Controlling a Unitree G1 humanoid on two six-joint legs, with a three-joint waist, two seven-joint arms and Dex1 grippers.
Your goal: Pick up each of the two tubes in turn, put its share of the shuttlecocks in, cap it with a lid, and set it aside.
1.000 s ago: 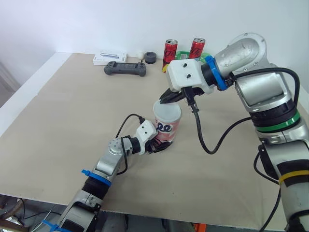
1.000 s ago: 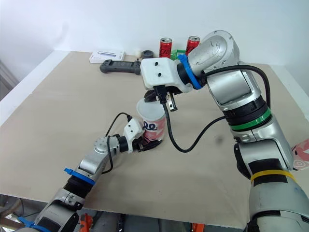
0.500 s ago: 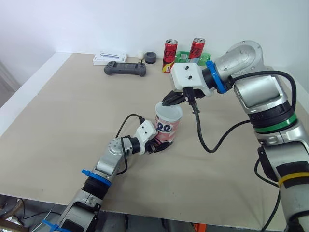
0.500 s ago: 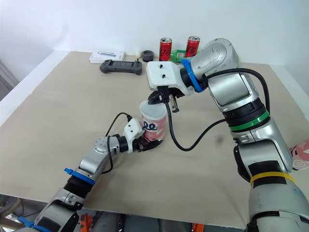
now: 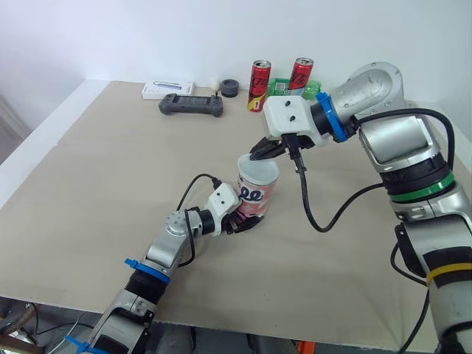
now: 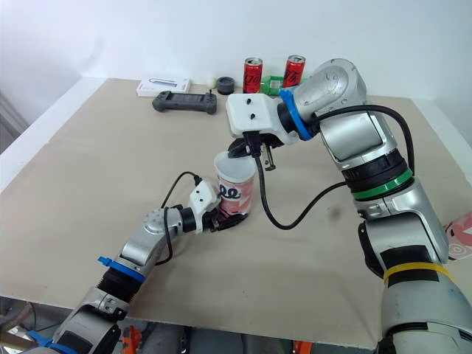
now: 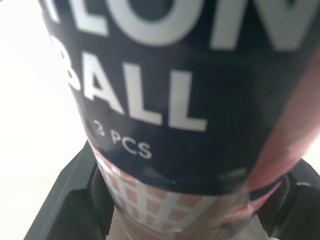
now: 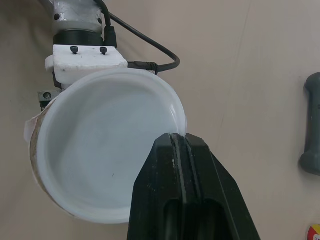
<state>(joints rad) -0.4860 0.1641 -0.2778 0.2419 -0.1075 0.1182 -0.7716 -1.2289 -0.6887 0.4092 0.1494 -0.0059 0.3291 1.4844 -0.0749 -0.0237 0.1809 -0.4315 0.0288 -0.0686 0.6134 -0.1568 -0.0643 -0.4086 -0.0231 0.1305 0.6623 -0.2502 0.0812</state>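
— What changed?
— Our right tool (image 5: 259, 153), pinched shut on the lid (image 5: 258, 169), has edged right atop the tube (image 5: 257, 195), which our left tool (image 5: 237, 221) clamps upright on the beige desk (image 5: 110, 169); white wall (image 5: 147, 37) behind.

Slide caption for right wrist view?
Shut right end effector at the rim of the white lid atop the tube held by left end effector.
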